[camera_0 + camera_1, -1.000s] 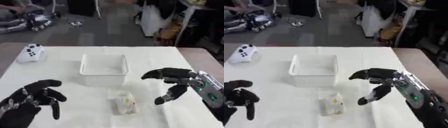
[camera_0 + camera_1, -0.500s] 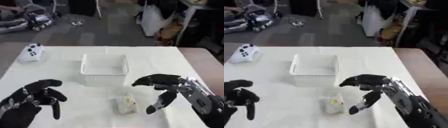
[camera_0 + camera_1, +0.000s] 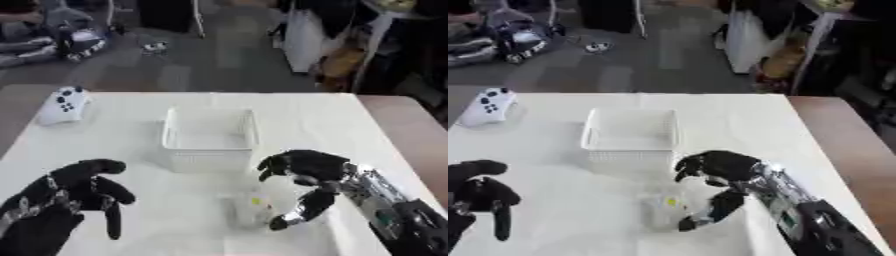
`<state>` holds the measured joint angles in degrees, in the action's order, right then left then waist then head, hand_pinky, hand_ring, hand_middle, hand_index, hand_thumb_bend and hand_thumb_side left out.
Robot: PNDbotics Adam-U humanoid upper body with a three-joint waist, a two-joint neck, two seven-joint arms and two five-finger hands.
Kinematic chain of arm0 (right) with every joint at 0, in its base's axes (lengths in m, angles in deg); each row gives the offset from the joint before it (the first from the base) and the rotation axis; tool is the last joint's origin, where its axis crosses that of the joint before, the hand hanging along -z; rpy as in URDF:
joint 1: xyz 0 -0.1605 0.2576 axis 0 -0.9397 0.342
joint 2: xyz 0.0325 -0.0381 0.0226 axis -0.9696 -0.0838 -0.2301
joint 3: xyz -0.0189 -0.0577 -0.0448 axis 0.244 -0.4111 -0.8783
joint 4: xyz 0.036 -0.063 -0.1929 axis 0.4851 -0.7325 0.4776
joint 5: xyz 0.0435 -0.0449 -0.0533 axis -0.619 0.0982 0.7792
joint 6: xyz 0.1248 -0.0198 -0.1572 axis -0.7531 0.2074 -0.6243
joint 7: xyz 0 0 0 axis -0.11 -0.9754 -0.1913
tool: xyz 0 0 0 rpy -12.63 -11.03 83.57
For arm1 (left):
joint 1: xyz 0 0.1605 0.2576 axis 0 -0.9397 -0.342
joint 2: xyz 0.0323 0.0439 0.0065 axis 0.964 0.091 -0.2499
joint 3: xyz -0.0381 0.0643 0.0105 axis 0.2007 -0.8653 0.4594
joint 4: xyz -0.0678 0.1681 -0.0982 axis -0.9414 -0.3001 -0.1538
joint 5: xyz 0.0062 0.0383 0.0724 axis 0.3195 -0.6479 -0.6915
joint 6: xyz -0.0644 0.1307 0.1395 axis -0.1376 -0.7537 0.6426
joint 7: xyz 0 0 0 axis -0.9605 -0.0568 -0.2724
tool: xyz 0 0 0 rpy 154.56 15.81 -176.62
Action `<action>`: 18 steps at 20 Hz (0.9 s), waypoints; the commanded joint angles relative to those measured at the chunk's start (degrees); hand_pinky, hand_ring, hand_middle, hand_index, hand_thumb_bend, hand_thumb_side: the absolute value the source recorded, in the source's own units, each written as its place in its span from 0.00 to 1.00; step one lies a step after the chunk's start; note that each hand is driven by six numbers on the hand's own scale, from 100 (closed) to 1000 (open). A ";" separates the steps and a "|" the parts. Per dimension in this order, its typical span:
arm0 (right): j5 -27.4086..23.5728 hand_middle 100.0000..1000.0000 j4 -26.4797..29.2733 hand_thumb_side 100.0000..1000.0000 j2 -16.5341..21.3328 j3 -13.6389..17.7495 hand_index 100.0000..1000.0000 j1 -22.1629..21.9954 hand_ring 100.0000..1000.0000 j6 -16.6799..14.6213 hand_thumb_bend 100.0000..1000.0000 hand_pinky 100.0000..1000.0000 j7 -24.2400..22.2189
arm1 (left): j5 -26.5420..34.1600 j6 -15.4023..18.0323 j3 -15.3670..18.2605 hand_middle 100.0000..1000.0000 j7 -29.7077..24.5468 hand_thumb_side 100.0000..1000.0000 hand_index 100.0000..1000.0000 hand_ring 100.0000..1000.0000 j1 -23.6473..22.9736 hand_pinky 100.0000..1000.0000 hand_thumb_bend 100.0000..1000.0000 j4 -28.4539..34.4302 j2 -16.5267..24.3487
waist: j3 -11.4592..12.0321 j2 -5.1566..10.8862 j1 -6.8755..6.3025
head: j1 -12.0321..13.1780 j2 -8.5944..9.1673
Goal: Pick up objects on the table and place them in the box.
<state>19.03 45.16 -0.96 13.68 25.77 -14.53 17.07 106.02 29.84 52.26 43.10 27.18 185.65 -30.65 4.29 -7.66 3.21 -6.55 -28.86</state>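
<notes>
A small white object with a yellow spot (image 3: 254, 209) lies on the table in front of the white mesh box (image 3: 210, 136). My right hand (image 3: 308, 179) sits just to its right, open, fingers arched over it and the thumb low beside it, not closed on it. A white game controller (image 3: 64, 104) rests at the far left of the table. My left hand (image 3: 72, 194) hovers near the lower left corner, fingers loosely curled and holding nothing.
The white tablecloth (image 3: 315, 125) covers the table, with a brown table edge (image 3: 402, 125) showing on the right. Beyond the far edge are a grey floor, a wheeled machine (image 3: 74, 42) and dark furniture.
My right hand has moved left and down from the right side of the table until it arches over the small white object. The left hand has barely shifted.
</notes>
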 commanded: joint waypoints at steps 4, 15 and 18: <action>4.64 0.87 -4.24 1.00 -0.56 0.20 0.90 0.81 0.82 -0.01 0.79 0.83 9.70 | 0.47 -0.06 0.03 0.85 -0.20 0.95 0.92 0.71 0.73 0.33 0.39 1.05 0.78 | 0.06 0.55 -0.29 | -0.11 0.70; 5.08 0.88 -8.92 1.00 -1.69 -0.30 1.00 0.26 0.84 -0.98 0.80 0.85 6.33 | 0.56 -0.09 0.00 0.85 -0.32 0.95 0.92 0.71 0.84 0.33 0.39 1.05 0.80 | 0.13 0.54 -0.25 | 0.42 0.85; 5.14 0.89 -9.68 1.00 -2.23 -0.41 1.00 0.15 0.85 -1.29 0.80 0.87 5.16 | 0.58 -0.11 -0.02 0.85 -0.35 0.95 0.92 0.71 0.87 0.33 0.39 1.05 0.79 | 0.14 0.50 -0.25 | 0.54 0.88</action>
<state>23.95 35.20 -3.61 13.02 25.65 -15.67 22.69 106.06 29.63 52.24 42.84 27.25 185.65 -30.65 4.37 -7.70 3.21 -6.50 -28.84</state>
